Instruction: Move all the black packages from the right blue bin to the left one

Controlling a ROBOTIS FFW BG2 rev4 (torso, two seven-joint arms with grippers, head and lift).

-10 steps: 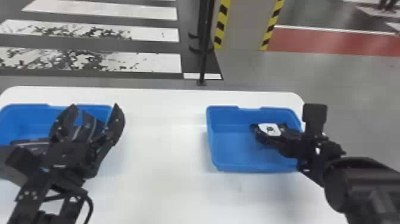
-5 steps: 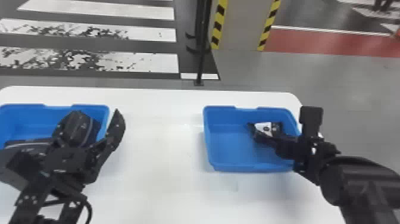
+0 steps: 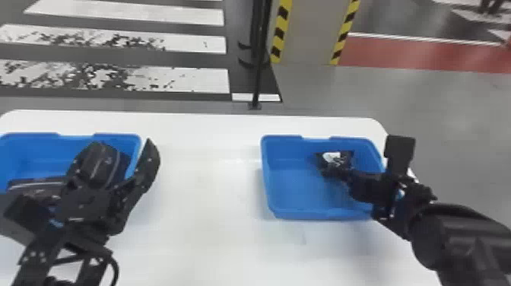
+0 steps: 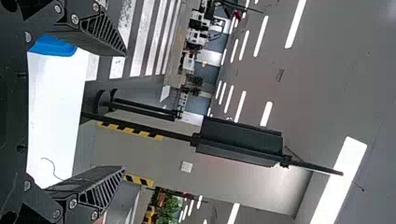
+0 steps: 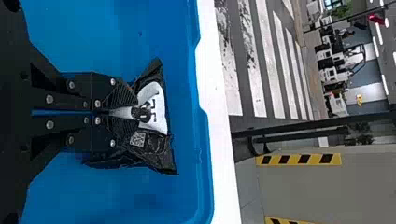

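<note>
Inside the right blue bin [image 3: 323, 214], a black package [image 3: 346, 156] with a white patch is pinched by my right gripper [image 3: 330, 172]. In the right wrist view, the fingers of that right gripper [image 5: 134, 113] meet over the middle of the black package [image 5: 156, 151], beside its white label. My left gripper [image 3: 87, 205] stands over the near right part of the left blue bin [image 3: 34, 139], partly covering the dark packages [image 3: 99, 164] there. The left wrist view shows this left gripper [image 4: 124, 111] wide open, with nothing between its fingers.
Both bins stand on a white table [image 3: 205, 175], with a wide stretch of tabletop between them. Behind the table's far edge rises a thin black pole [image 3: 259, 72]. The right arm reaches over the right bin's near right corner.
The left gripper has turned or spread slightly over the left bin. My right gripper has shifted a little to the left and closed on the package, whose white patch shows less fully.
</note>
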